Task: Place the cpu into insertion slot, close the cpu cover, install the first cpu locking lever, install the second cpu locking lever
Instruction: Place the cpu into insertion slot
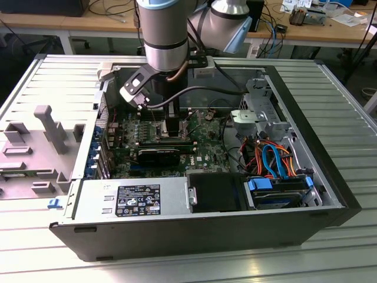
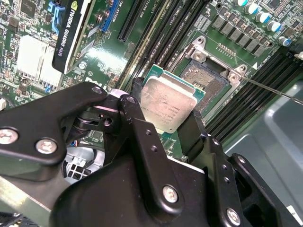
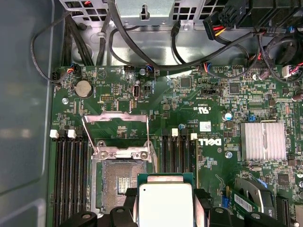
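**Tool and chip over the open socket.** The black two-fingered tool (image 2: 166, 109) is closed on the cpu (image 2: 163, 94), a small flat square chip with a dull silver top and a green edge. The fingers (image 3: 201, 204) pinch it by two opposite sides.

Just beyond and below the tool lies the insertion slot (image 3: 118, 182), a square socket with a dark, gold-tinted centre and a silver rim. We judge the chip to be raised above it and set off to one side, not yet squarely over it.

- **Tilt or turn:** lowered out of line, the chip could land on the fine contacts with a corner and bend them.
- **Slip:** a loose pinch on such thin edges could drop the chip.

Past the slot stands the cpu cover (image 3: 117, 135), a thin silver metal frame with a square cut-out, swung up on its hinge. A thin steel locking lever (image 2: 272, 88) runs beside the socket. Either could be struck by the broad fingers on the way down, and the cover could fall shut early.

Long black memory slots (image 3: 71, 179) flank the socket on the green circuit board (image 3: 213, 99), leaving the tool little room at the sides. Farthest out are the open black computer case (image 1: 177, 236) and the ribbed grey table (image 1: 347, 112).
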Controlling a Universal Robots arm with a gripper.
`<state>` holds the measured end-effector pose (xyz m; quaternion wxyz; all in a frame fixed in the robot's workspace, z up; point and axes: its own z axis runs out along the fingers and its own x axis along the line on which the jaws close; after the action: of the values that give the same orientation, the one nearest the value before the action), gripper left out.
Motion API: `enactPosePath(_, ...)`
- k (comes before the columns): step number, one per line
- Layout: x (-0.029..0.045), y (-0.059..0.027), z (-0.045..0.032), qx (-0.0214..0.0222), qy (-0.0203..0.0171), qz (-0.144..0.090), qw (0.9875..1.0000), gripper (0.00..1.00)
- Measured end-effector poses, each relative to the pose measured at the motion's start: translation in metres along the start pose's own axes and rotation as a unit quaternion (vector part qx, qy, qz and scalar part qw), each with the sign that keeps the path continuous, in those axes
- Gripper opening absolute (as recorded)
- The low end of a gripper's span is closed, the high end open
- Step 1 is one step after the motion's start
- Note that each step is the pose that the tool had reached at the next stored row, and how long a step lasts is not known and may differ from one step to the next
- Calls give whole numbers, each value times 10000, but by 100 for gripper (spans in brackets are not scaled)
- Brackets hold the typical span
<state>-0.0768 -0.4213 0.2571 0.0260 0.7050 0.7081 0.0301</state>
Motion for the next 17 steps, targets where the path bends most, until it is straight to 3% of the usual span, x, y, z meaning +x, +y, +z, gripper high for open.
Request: enactPosePath(17,0,-47,2,0,0,0,10000,55)
